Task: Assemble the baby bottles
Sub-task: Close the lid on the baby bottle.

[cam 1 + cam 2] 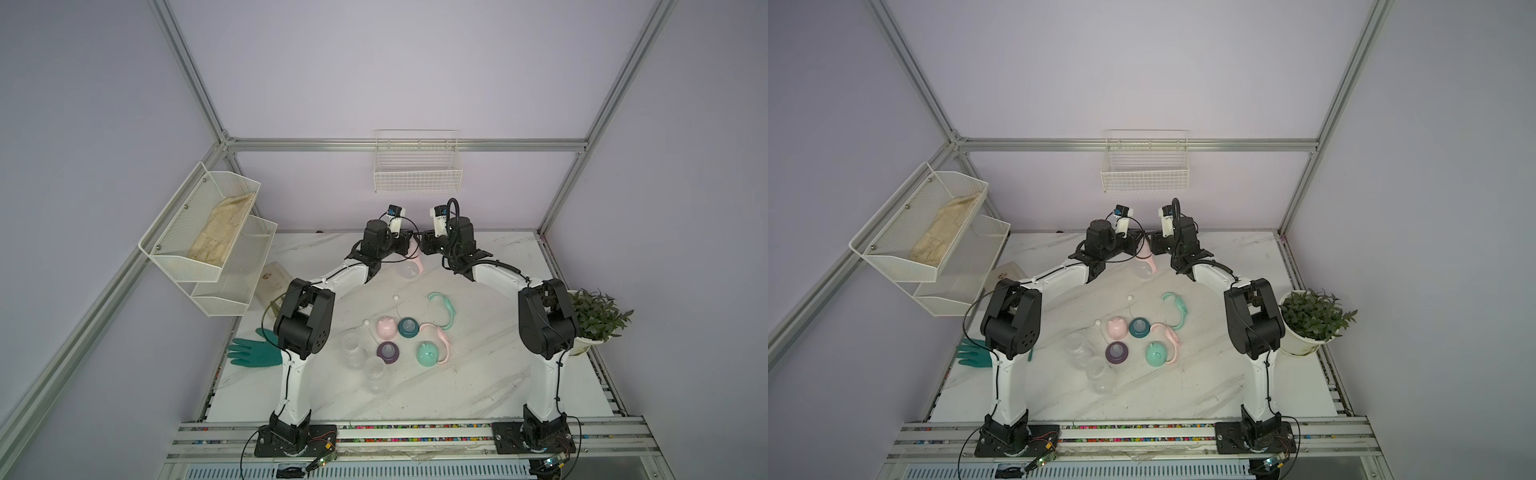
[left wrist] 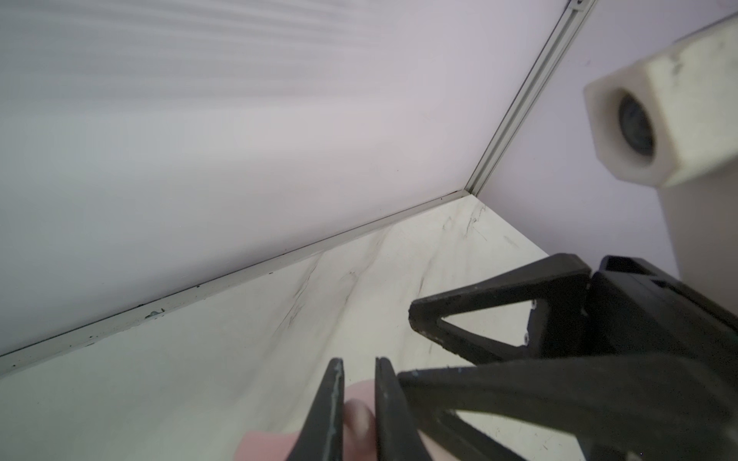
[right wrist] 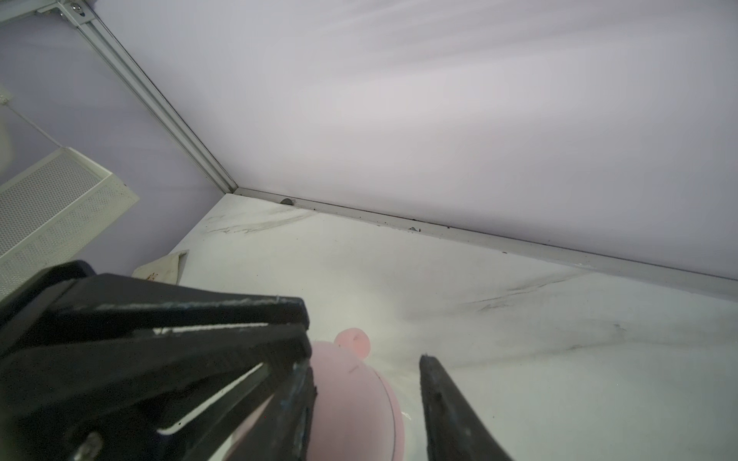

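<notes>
One bottle (image 1: pixel 409 268), pinched in left end effector (image 2: pixel 358 363)

Light bright and diffuse, from above; shadows on table (image 1: pixel 478 386) faint and soft. Top views sharp at centre; posts (image 1: pixel 187 70) splay toward corners. Wrist views: wall (image 2: pixel 239 119) streaked with banding, fingers (image 2: pixel 331 407) and pink cap (image 3: pixel 351 399) out of focus.

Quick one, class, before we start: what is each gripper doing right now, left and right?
Left gripper: shut on the pink cap, seemingly by one ear.
Right gripper: open, jaws standing either side of the same cap.
</notes>
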You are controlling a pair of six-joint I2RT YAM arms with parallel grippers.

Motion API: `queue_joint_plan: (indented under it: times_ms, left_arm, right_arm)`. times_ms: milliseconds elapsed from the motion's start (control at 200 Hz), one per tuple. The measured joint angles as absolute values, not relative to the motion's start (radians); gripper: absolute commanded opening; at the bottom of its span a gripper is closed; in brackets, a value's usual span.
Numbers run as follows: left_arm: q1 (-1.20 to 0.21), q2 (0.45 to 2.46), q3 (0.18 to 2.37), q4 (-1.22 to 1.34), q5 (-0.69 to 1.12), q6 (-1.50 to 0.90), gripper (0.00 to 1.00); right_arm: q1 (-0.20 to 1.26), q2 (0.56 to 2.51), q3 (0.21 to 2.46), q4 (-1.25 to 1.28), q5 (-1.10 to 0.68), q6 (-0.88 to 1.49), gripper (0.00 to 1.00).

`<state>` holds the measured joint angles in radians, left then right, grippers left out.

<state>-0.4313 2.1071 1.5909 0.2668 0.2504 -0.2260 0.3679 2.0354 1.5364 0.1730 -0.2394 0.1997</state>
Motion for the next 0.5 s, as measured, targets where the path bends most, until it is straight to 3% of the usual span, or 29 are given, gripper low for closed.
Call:
queue_joint_plan:
  times_ms: [500]
  left_arm:
    - [-0.441, 2.105, 1.507, 0.427, 0.220, -0.252, 0.05]
  right_arm:
    - [0.385, 2.029, 1.519, 0.180, -0.146, 0.197, 0.48]
